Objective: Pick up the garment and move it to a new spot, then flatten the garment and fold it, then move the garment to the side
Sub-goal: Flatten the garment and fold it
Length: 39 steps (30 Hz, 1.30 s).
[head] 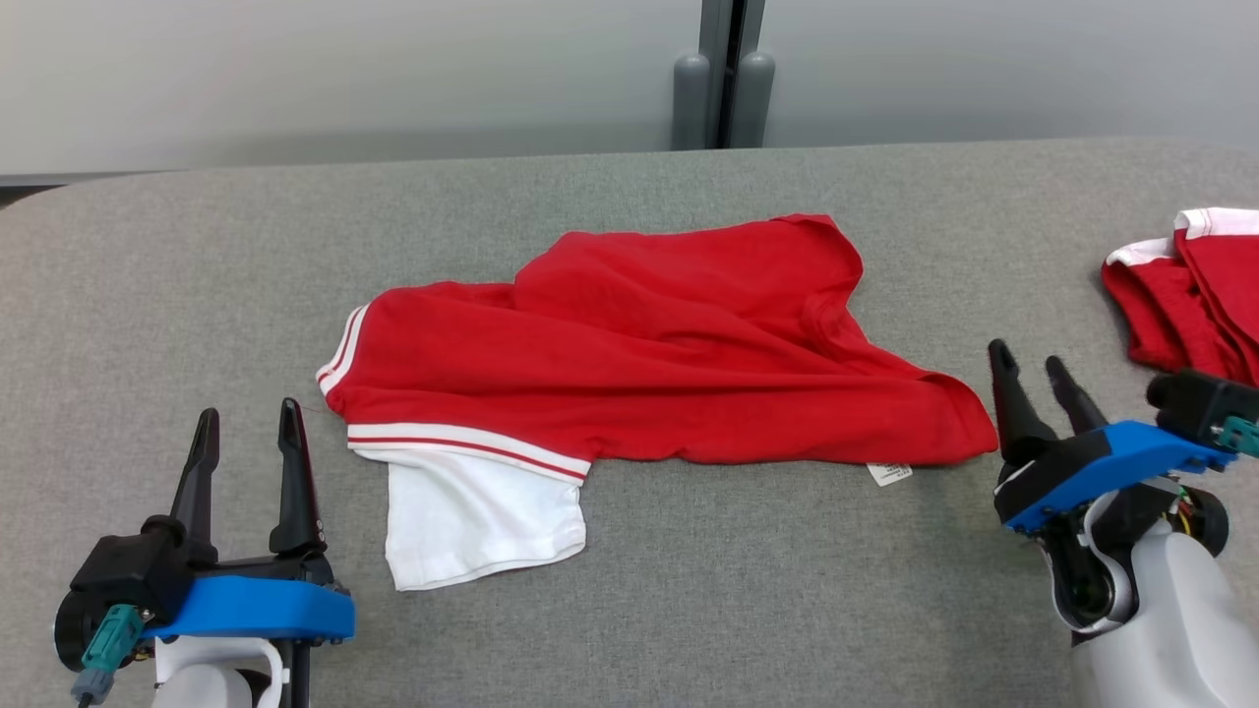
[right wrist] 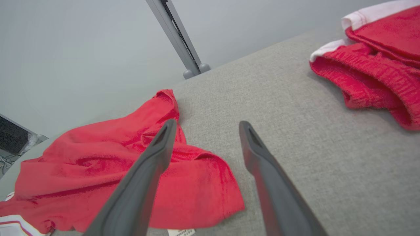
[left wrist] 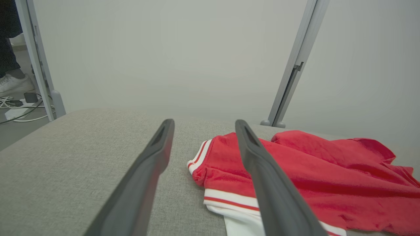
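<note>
Lying mid-table: the red cloth garment with white-striped trim point(head: 639, 364), rumpled, not flat, stretched left to right on the grey fabric-covered table point(head: 689, 610). Its far part is doubled over into a hump, and the right end tapers to a corner. A white cloth panel point(head: 472, 521) sticks out from under the striped hem at near-left. A small white printed label point(head: 889, 474) pokes out at the near edge, toward the right.

Left gripper point(head: 249, 411): two dark fingers spread apart, nothing between them. It sits near-left of the garment, close to the striped cuff but not touching it.

Right gripper point(head: 1026, 354): jaws also apart and empty, just beside the garment's right corner. The right wrist view puts one finger in line with that corner. Contact can't be confirmed, and the head view suggests a small gap.

A second pile of red cloth with white edging point(head: 1195, 295) sits at the table's right edge, well apart from the main garment and partly cut off by the frame.

Behind the table: pale grey wall panels with a grey vertical post point(head: 723, 79) between them. The left wrist view picks up a white shoe point(left wrist: 14, 83) and cables point(left wrist: 19, 108) on the floor past the table's left end.
</note>
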### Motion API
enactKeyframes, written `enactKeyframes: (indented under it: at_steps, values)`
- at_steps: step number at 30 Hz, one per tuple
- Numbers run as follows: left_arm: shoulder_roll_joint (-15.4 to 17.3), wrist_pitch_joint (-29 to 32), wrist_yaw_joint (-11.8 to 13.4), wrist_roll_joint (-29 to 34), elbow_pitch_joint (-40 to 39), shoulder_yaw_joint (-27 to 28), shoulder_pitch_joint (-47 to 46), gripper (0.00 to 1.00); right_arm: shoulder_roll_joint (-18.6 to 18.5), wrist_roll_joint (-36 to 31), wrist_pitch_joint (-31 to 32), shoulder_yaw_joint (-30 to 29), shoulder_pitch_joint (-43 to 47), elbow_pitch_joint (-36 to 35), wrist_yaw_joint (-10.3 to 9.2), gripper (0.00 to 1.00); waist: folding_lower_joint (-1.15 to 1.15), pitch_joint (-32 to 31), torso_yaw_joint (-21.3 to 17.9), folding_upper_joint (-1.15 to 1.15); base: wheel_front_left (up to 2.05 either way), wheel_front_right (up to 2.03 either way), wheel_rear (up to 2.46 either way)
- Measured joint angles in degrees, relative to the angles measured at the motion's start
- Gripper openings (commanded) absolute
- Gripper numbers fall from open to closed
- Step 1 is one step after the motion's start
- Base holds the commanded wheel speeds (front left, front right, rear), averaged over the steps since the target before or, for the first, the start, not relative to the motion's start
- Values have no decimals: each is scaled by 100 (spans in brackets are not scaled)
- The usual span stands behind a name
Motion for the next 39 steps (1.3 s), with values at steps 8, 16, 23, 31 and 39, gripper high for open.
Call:
enactKeyframes:
  at_steps: [8,16,23,31,39]
  values:
    - [-16,-1,0,-1,27,23,141,100,-162,-736,-721,138,1016,-881,0,100,-1,-281,5,0,0,0,0]
    - [-49,0,0,81,2,118,413,100,-60,-1448,-792,254,1979,-1670,0,100,-1,-516,-58,0,0,0,0]
    - [-70,-1,0,209,49,149,656,100,-25,-1499,-757,415,2151,-1891,0,100,-1,-772,-95,0,0,0,0]
    - [-151,0,1,258,27,140,797,100,-15,-1423,-659,461,2192,-1939,0,100,-1,-888,-80,0,0,0,0]
    - [-180,-1,1,321,210,-35,800,100,-13,-1344,-653,519,2184,-1918,0,100,-1,-820,-60,0,0,0,0]
